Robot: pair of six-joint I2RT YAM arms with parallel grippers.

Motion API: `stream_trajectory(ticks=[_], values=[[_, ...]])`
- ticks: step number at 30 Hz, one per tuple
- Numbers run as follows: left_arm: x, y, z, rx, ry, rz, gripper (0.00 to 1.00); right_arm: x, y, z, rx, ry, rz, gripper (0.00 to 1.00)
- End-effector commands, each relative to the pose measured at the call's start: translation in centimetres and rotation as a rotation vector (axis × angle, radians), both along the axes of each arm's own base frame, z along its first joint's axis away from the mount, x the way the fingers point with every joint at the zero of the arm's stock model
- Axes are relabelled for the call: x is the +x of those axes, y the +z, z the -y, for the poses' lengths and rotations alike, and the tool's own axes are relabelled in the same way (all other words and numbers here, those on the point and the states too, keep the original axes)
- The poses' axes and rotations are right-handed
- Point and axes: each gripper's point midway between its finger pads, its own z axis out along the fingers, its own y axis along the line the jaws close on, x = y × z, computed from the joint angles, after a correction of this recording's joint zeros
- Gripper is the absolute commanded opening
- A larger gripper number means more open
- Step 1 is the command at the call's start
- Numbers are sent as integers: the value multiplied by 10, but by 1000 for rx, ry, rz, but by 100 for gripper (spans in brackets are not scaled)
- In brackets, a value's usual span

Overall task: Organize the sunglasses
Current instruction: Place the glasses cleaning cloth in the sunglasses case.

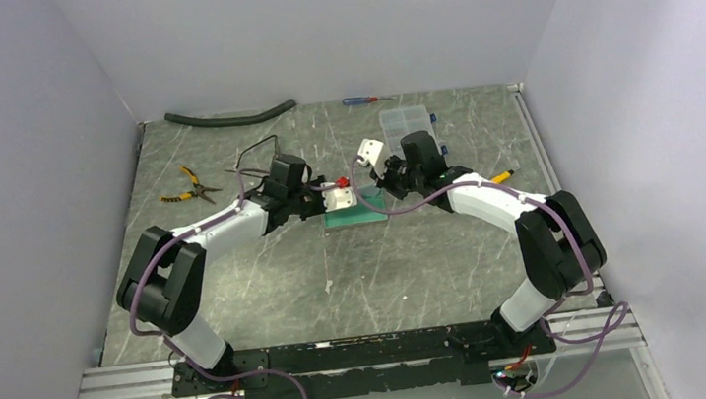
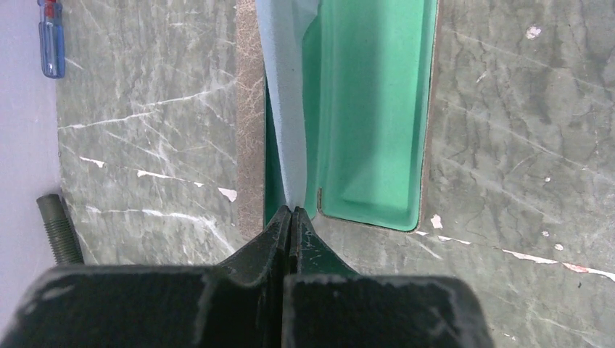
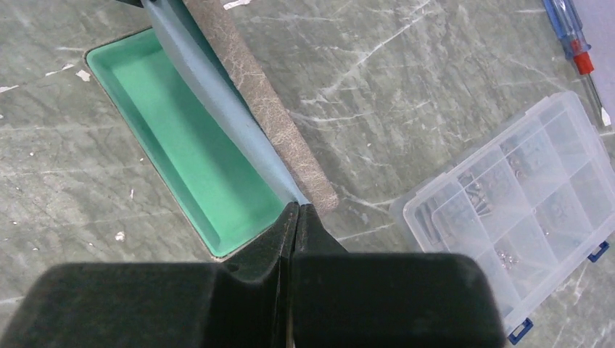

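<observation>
I have the left jaws clenched on one end of a pale blue cloth [image 2: 286, 109] and the right jaws clenched on its other end. The cloth stretches between them above the open brown case [image 2: 370, 109] with teal lining, which lies on the counter [image 1: 387, 275]. The sunglasses [image 1: 248, 164] I make out only as thin dark wires on the counter just behind the left wrist, near the yellow-handled pliers [image 1: 187, 185] and outside the case.
</observation>
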Motion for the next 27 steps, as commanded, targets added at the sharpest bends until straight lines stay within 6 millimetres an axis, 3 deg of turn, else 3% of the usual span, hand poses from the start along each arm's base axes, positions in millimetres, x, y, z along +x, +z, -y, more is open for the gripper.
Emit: stream_trajectory(ticks=[1,13,27], values=[[4,11,3,-23,-14,25,3,15,12,0,-17,5,82,0],[-21,-24,4,-26,-80,-65,3,-5,-29,-3,-113,107,52,0],[-34,-46,6,-7,-129,-88,3,-28,-55,9,-206,170,-2,0]])
